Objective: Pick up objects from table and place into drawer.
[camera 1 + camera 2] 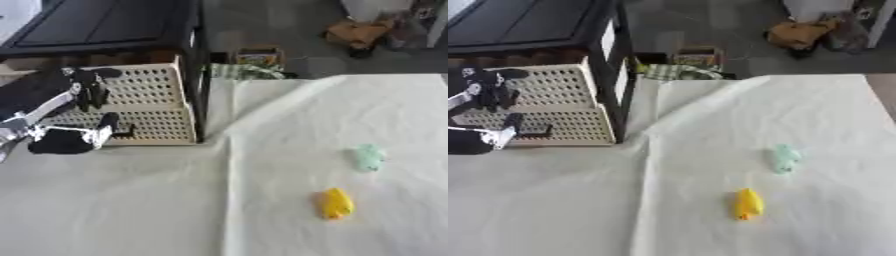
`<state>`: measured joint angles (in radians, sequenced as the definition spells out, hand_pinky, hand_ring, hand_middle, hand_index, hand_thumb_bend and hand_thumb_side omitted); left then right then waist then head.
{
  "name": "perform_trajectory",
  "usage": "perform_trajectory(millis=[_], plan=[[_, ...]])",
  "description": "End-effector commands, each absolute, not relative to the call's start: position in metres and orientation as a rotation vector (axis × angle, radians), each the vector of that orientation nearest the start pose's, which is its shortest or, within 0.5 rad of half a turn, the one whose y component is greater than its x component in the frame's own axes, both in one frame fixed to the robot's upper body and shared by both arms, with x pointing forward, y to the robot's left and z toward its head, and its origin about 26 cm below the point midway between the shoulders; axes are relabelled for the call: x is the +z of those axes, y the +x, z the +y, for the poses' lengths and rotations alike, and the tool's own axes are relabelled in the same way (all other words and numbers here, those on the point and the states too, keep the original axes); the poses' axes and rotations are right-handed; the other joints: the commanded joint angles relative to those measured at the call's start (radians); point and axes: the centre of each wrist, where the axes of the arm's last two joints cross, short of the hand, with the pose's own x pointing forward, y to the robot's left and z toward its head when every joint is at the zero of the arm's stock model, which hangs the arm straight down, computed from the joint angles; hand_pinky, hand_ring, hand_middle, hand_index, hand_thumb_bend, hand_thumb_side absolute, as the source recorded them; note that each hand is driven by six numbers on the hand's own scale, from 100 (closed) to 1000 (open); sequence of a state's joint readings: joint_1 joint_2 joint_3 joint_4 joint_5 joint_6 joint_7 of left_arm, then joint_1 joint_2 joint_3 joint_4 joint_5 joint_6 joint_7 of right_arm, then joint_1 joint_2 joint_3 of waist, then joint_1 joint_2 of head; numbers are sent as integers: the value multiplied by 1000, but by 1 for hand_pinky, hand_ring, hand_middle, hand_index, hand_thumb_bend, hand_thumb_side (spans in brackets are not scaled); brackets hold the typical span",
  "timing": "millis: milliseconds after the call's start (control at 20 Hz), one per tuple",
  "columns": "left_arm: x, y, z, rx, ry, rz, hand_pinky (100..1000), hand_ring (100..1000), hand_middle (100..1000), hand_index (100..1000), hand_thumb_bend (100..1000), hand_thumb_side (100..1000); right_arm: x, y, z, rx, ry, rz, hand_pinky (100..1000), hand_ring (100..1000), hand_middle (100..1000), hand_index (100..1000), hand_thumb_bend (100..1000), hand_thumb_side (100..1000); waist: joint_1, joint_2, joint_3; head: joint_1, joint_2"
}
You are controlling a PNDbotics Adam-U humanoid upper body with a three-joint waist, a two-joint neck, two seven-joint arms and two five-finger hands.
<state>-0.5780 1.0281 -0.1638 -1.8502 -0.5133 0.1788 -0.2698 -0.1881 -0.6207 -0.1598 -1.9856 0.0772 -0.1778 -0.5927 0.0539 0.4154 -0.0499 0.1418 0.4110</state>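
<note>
Drawer (149, 107), perforated, directly in front of your left hand (83, 100); fingers spread, holding nothing. Yellow object (336, 203) and pale green one (368, 157) well right, on tabletop (131, 200). Both probably light; pinch across middle.

Left hand (74, 107): its fingers lie in front of the perforated drawer (149, 107), and they are spread, holding nothing; the arm is cut off by the left edge in both views. Drawer interior: partly hidden behind the hand and its front wall. Pale green object (368, 157): a soft blurred shape, identity undeterminable. Yellow object (336, 202): rounded, elongated, detail too blurred to name. Black cabinet (105, 22): cropped by the top edge. Floor clutter (359, 32) beyond the table: indistinct.
</note>
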Motion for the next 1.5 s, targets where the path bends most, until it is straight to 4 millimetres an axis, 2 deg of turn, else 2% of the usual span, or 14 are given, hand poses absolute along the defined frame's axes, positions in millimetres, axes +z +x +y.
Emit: perform_trajectory(millis=[50,400,750,900,1100,1300,1500], plan=[[329,313,319,-1343,1299,-1669,607,859,804,1000,105,408,233,279,-349,-55,-886,-2512,566,600,303,695,377,798,-1,-28,-2,6,-13],[329,320,327,-1300,1326,-1666,653,887,878,1000,105,408,235,279,-350,-75,-894,-2518,564,599,302,693,375,794,2,-22,-13,7,-33],[326,314,322,-1342,1279,-1680,676,897,901,1000,105,408,233,278,-351,-83,-899,-2506,564,600,302,691,373,789,2,-26,-10,7,-20],[327,303,313,-1385,1218,-1711,597,843,857,987,105,408,232,278,-351,-84,-900,-2501,563,599,304,688,368,789,0,-37,-4,5,-12],[328,289,306,-1437,1163,-1783,536,803,810,943,105,408,230,277,-353,-91,-901,-2490,563,600,309,687,361,788,-7,-55,8,-1,4],[325,287,308,-1425,1132,-1874,469,748,763,913,105,408,229,276,-354,-100,-897,-2480,563,601,315,687,353,788,-19,-75,34,-2,18],[323,287,311,-1375,1101,-1959,389,676,718,883,105,408,227,275,-355,-105,-896,-2470,563,601,318,686,350,790,-26,-92,42,-5,28]])
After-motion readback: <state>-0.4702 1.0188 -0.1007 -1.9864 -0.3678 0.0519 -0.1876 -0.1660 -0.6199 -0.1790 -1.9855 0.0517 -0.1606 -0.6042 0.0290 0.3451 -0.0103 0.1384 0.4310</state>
